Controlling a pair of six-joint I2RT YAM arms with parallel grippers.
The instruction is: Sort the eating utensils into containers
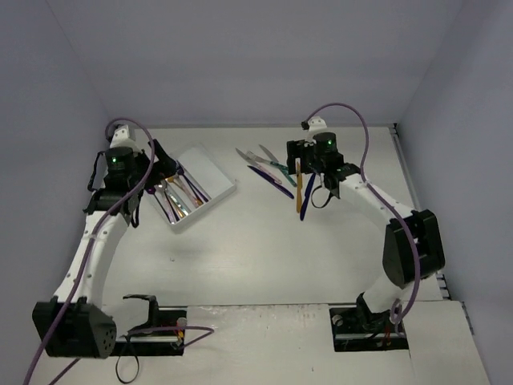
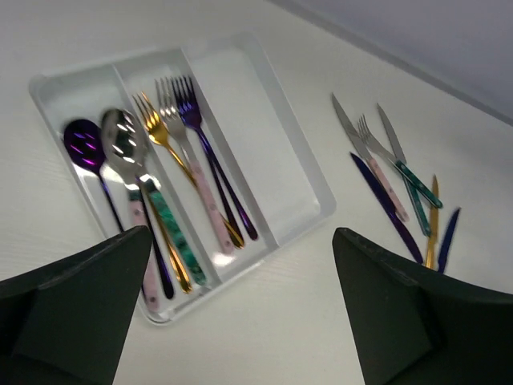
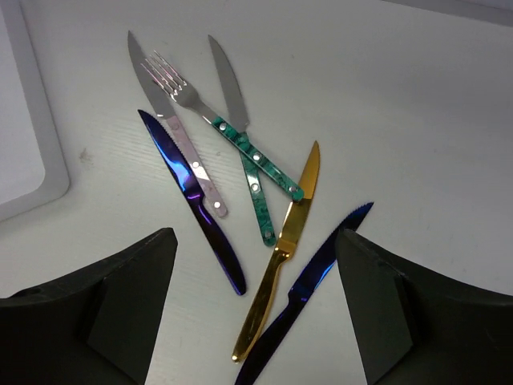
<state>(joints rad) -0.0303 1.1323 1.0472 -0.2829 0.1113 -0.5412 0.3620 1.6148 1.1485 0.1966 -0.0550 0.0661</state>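
Note:
The white three-compartment tray [image 1: 218, 172] lies at the back left. In the left wrist view its rim [image 2: 321, 195] shows: several spoons [image 2: 120, 143] lie in the left compartment, three forks [image 2: 178, 112] in the middle one, and the right one is bare. Several loose utensils [image 1: 272, 170] lie right of the tray. In the right wrist view they are a purple knife [image 3: 196, 204], a pink-handled knife [image 3: 183, 143], a teal-handled fork [image 3: 255, 154], a teal-handled knife [image 3: 258, 200], a gold knife [image 3: 282, 255] and a dark blue knife [image 3: 317, 277]. My left gripper [image 2: 240, 321] is open and empty by the tray's near end. My right gripper [image 3: 256, 313] is open and empty above the gold and dark blue knives.
Grey walls close the table at the back and both sides. The tray's corner [image 3: 36, 152] shows at the left of the right wrist view. The loose utensils also show at the right of the left wrist view [image 2: 393, 188]. Both arm bases stand at the near edge.

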